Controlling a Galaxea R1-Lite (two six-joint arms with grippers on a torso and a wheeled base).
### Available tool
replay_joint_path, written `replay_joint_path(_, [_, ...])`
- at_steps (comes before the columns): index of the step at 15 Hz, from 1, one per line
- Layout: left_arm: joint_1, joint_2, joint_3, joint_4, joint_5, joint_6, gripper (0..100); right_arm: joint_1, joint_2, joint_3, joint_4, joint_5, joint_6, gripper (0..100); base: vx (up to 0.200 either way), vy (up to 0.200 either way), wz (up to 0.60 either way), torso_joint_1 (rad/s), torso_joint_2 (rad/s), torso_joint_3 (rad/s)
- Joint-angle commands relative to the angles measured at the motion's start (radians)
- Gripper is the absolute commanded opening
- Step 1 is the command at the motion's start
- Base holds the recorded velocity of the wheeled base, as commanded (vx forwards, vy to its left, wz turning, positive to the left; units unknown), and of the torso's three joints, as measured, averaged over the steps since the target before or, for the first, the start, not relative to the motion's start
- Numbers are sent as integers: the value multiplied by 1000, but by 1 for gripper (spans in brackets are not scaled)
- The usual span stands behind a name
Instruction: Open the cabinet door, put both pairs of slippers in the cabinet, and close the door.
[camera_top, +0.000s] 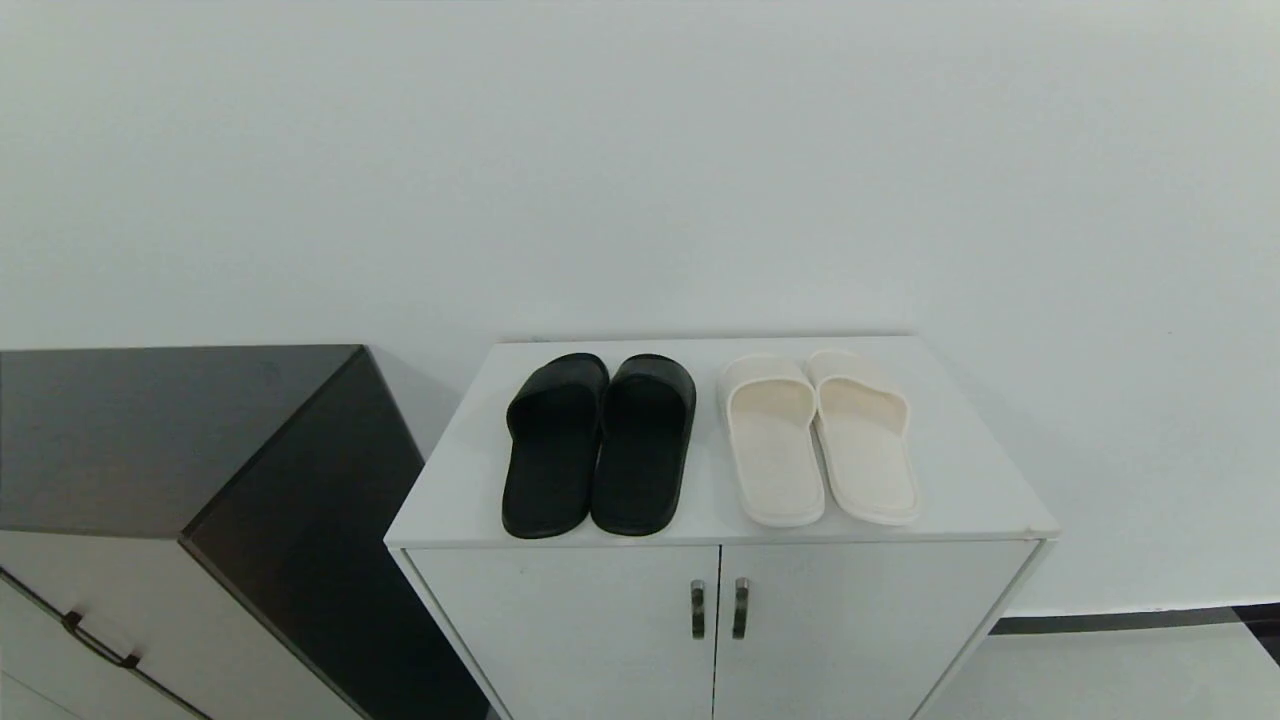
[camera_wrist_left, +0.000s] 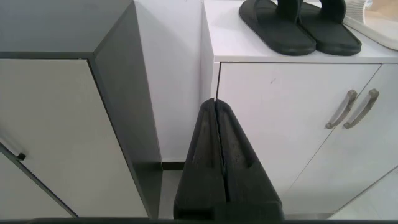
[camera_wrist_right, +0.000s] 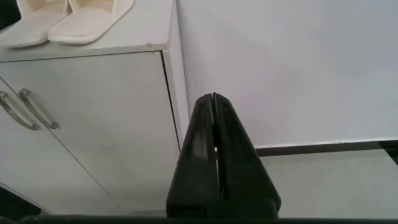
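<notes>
Found left hand (camera_wrist_left: 216, 102) closed, jaws pressed flat together, gripping nothing. Found right hand (camera_wrist_right: 213, 96) in like condition: closed and empty. Located both hands low before the cabinet (camera_top: 960, 460), short of it, touching nothing.

Located black slippers (camera_top: 598, 445) on its top, higher than the left hand, ahead of it and to its right. Located white slippers (camera_top: 820, 440) on the same top, higher than the right hand, ahead of it and to its left. Noted the two pairs side by side, near but apart, toes toward the wall (camera_top: 640, 180).

Found left door (camera_top: 570, 640) and right door (camera_top: 850, 640) shut, meeting at the centre. Noted two handles (camera_top: 697, 609) just beside each other at that seam, ahead of the left hand to its right and ahead of the right hand to its left. Noted a dark cabinet (camera_top: 200, 430) ahead of the left hand to its left, just beside the white one with a narrow gap between.

Judged the task to be at its first step, door opening, not yet begun. Found nothing stowed. Could not inspect the interior behind the shut doors.

Judged the next move to call for opening one hand, carrying it across to the handle on its own side, closing on the bar, then drawing outward along the door's swing. Recommend a square approach, given the handles' closeness to each other.
</notes>
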Motion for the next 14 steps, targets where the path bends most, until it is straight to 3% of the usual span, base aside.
replay_joint_path(1, [0, 0, 0, 0, 0, 0, 0, 0, 1, 0, 0, 0, 4, 100, 0, 0, 0, 0, 0, 0])
replay_joint_path(4, [0, 0, 0, 0, 3, 5, 0, 3, 5, 0, -2, 1, 22, 100, 0, 0, 0, 0, 0, 0])
replay_joint_path(7, [0, 0, 0, 0, 5, 8, 0, 2, 1, -3, -8, 9, -91, 100, 0, 0, 0, 0, 0, 0])
replay_joint_path(9, [2, 0, 0, 0, 5, 19, 0, 2, 1, -1, -11, 23, -87, 100, 0, 0, 0, 0, 0, 0])
replay_joint_path(10, [0, 0, 0, 0, 3, 23, 0, 3, 13, -182, -39, 64, -39, 100, 0, 0, 0, 0, 0, 0])
replay_joint_path(11, [0, 0, 2, 0, 2, 23, 0, 0, 122, -360, 26, 116, 13, 100, 0, 0, 0, 0, 0, 0])
replay_joint_path(12, [0, 0, 0, 0, 0, 23, 0, 2, 260, -438, 92, 187, 13, 100, 0, 0, 0, 0, 0, 0])
replay_joint_path(14, [0, 0, 2, 0, -4, 25, 0, 3, 501, -431, 103, 326, -24, 100, 0, 0, 0, 0, 0, 0])
